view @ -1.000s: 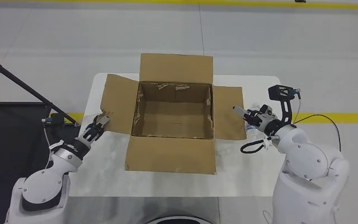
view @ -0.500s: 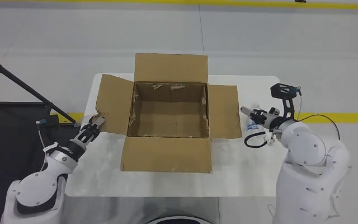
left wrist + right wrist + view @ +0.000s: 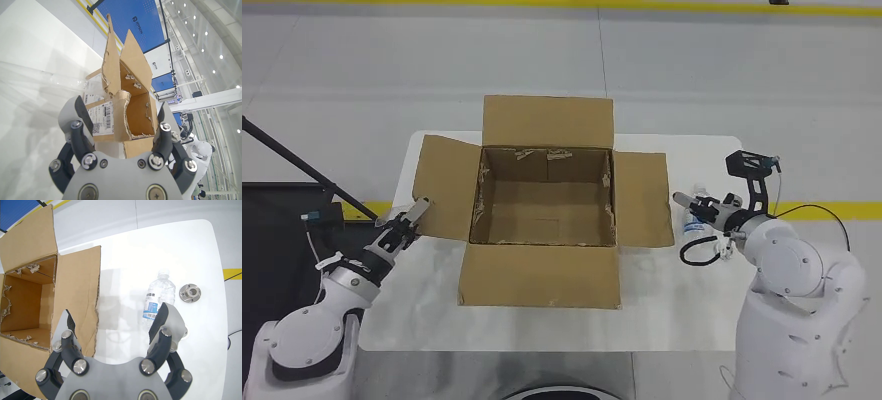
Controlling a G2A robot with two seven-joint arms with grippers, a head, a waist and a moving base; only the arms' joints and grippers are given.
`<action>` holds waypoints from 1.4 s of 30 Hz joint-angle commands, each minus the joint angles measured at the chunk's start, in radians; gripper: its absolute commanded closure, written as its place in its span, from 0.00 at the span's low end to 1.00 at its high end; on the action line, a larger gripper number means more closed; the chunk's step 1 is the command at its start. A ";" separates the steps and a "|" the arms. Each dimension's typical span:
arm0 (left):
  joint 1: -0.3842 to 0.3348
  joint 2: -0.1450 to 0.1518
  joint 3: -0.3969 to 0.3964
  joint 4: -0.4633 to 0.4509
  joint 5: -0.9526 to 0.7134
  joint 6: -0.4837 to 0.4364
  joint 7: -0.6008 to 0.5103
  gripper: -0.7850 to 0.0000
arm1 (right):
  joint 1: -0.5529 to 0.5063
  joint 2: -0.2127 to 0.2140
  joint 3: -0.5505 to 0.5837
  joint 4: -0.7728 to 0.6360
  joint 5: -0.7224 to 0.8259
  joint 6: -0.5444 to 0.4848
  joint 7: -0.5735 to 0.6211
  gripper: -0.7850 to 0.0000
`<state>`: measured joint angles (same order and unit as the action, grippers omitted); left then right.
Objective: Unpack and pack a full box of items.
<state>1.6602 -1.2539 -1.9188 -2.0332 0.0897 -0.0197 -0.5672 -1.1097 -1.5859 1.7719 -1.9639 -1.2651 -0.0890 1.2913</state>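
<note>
Box mid-table, L gripper & R gripper spread wide, empty, by its side flaps.

My left arm lies stretched on a slant, forward and inward, with the left gripper at its end. The jaws stand wide apart (the dark pads face each other across the gap). My right arm is folded close at the elbow, wrist turned inward. So the right gripper points sideways toward my other side, well apart from the left one. Its jaws are spread wide as well, with the ribbed pads tilted outward.
</note>
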 commanded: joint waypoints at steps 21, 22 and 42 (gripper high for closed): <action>0.037 0.003 -0.098 -0.029 -0.202 -0.122 0.027 0.00 | 0.125 0.103 0.197 0.270 -0.126 -0.241 0.199 0.00; 0.037 0.003 -0.098 -0.029 -0.202 -0.122 0.027 0.00 | 0.125 0.103 0.197 0.270 -0.126 -0.241 0.199 0.00; 0.037 0.003 -0.098 -0.029 -0.202 -0.122 0.027 0.00 | 0.046 0.143 0.165 0.297 -0.188 -0.294 0.102 0.54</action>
<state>1.6973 -1.2505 -2.0168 -2.0625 -0.1124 -0.1418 -0.5401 -1.0602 -1.4452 1.9418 -1.6685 -1.4534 -0.3790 1.3955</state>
